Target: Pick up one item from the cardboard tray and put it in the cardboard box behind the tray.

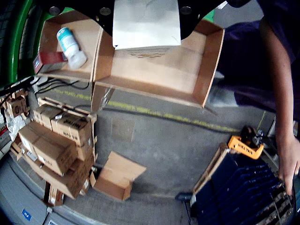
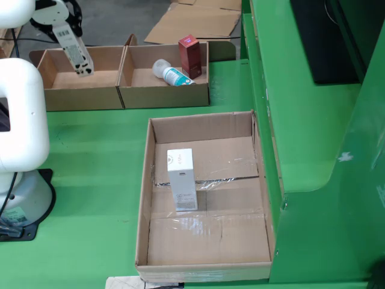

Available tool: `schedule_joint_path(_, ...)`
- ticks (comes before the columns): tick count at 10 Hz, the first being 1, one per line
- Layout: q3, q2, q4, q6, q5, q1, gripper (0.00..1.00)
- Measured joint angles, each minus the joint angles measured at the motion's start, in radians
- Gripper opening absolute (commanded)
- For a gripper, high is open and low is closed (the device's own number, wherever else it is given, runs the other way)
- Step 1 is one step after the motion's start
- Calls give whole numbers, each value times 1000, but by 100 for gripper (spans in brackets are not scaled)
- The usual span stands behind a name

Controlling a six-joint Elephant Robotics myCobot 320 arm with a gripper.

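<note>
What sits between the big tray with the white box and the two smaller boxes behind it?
In the fixed view, only bare green table lies between the tray and the two boxes; nothing stands on that strip.

On the green worktop (image 2: 90, 156) there are three open cardboard containers: one large tray (image 2: 144, 205) and two smaller boxes, one empty (image 2: 51, 99) and one filled (image 2: 165, 95). There are two white cartons, one standing in the tray (image 2: 181, 179) and one held up over the empty box (image 2: 75, 48). The filled box holds one white bottle (image 2: 171, 73) and one red carton (image 2: 190, 55).
</note>
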Motion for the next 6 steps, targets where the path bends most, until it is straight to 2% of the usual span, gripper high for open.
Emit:
schedule_joint_path(3, 47, -24, -104, -40, 57, -57, 0)
schedule_joint_path(6, -98, 115, 45, -71, 61, -94, 0)
